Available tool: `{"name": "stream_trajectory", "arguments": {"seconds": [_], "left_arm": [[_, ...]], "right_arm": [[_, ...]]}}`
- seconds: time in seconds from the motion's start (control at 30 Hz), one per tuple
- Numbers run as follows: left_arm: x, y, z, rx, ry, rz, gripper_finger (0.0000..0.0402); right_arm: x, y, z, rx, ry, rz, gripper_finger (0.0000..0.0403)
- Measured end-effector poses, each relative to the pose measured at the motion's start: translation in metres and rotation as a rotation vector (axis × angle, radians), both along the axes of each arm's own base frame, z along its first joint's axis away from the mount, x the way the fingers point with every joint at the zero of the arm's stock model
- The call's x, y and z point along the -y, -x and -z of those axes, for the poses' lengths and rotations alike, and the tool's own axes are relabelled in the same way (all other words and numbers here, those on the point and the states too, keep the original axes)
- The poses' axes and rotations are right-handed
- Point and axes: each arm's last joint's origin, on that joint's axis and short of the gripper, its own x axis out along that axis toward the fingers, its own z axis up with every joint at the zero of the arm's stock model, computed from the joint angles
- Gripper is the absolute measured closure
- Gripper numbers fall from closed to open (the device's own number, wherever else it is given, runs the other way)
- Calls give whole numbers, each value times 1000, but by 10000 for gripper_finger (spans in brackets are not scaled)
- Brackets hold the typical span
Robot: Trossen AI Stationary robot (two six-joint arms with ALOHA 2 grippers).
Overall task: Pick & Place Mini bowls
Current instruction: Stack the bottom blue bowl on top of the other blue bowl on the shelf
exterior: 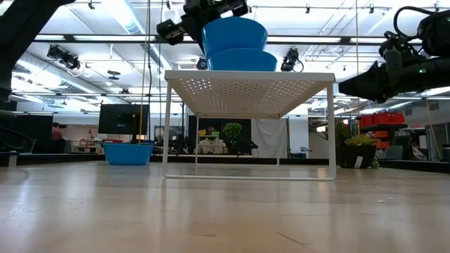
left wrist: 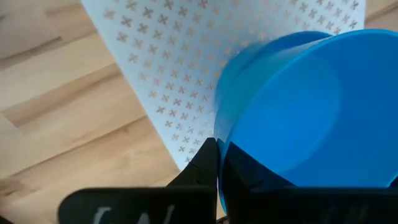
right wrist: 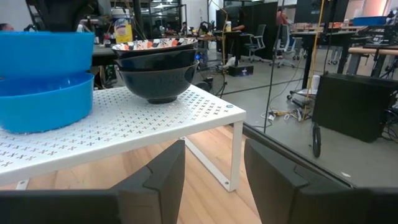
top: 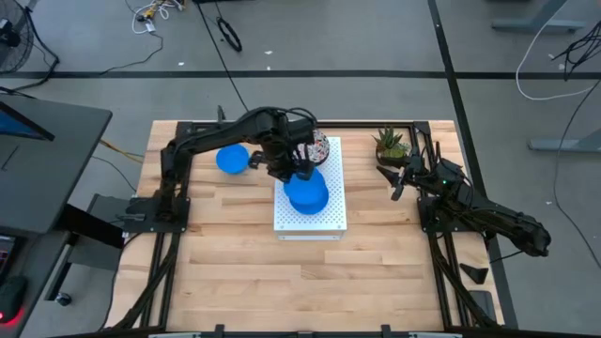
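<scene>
Two blue bowls (exterior: 235,49) sit stacked on the white rack (top: 333,221), the left gripper (top: 299,169) clamped on the upper one's rim. Beside them stand stacked patterned bowls (right wrist: 158,65), count unclear; a third blue bowl (top: 232,160) lies left of the rack. The right gripper (top: 399,180) waits right of the rack, jaws apart.

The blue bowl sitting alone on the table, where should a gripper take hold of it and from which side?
Grip the rim of the lone blue bowl, coming straight down with one finger inside and one outside. It sits upright and open-topped on the table, left of the white board, with nothing visibly touching it, so its thin rim looks free all round.
</scene>
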Motion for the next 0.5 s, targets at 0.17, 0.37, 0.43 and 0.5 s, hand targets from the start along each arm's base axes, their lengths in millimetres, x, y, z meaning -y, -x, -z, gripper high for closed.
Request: {"name": "stream_trajectory", "arguments": {"seconds": [0.17,0.37,0.43,0.5], "left_arm": [[-1,-10,7,23,-6,0,397],[0,-23,21,25,4,4,398],[0,-24,22,24,4,9,398],[0,-24,22,29,0,8,395]], "right_arm": [[0,0,0,0,0,0,234],[0,0,0,0,0,-1,234],[0,0,0,1,0,-1,234],[0,0,0,1,0,-1,234]]}}
